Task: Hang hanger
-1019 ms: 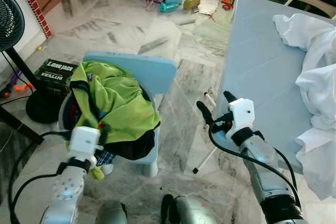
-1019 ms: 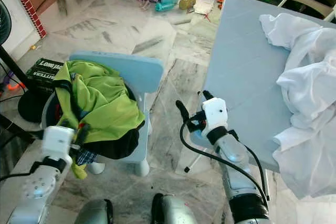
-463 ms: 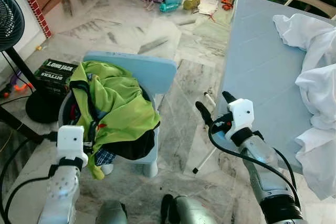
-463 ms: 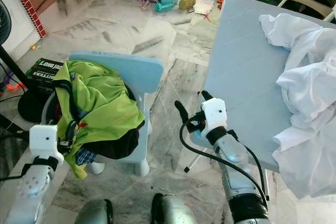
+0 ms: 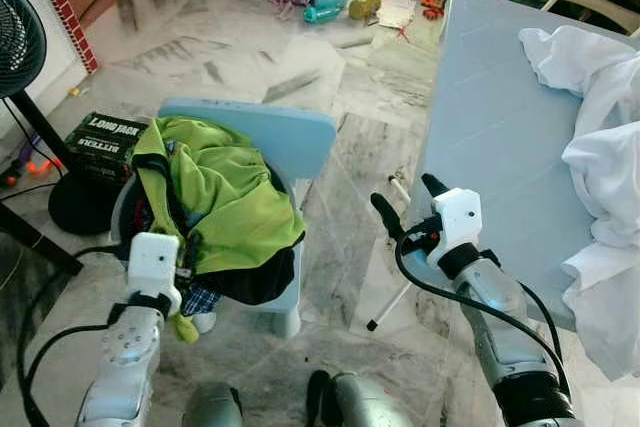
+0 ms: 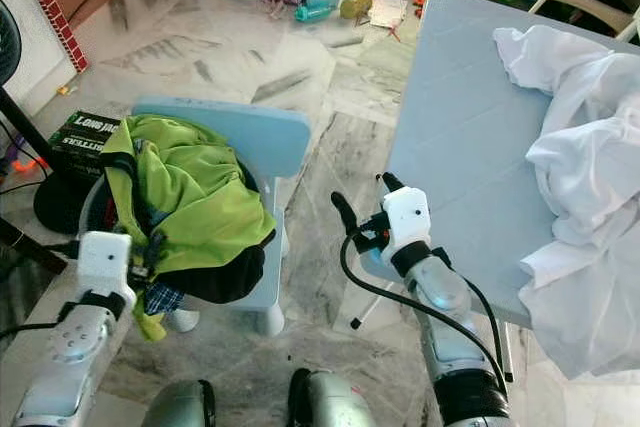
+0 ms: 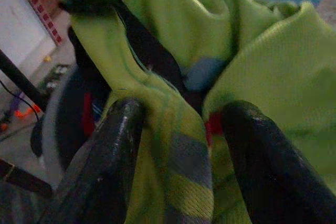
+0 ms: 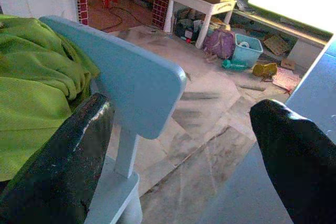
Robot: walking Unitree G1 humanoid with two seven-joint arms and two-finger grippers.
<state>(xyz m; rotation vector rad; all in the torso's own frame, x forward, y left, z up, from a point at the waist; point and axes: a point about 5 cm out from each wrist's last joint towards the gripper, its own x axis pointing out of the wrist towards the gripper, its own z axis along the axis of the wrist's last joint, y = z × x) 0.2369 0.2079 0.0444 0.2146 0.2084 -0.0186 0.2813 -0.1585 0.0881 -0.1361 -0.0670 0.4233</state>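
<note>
At the right of the frame the pale blue table point(image 5: 500, 127) carried a heap of white cloth point(image 5: 600, 147), and at the left centre the blue chair point(image 5: 290, 137) held a pile of green clothes point(image 5: 215, 197); I could not make out any hanger, perhaps it was hidden in this pile. The left gripper point(image 7: 173, 145) was at the pile with fingers apart around a green fold, so closing might pull out only cloth or drag the pile off the chair. The right gripper point(image 5: 405, 207) hung spread and empty between chair and table.
</note>
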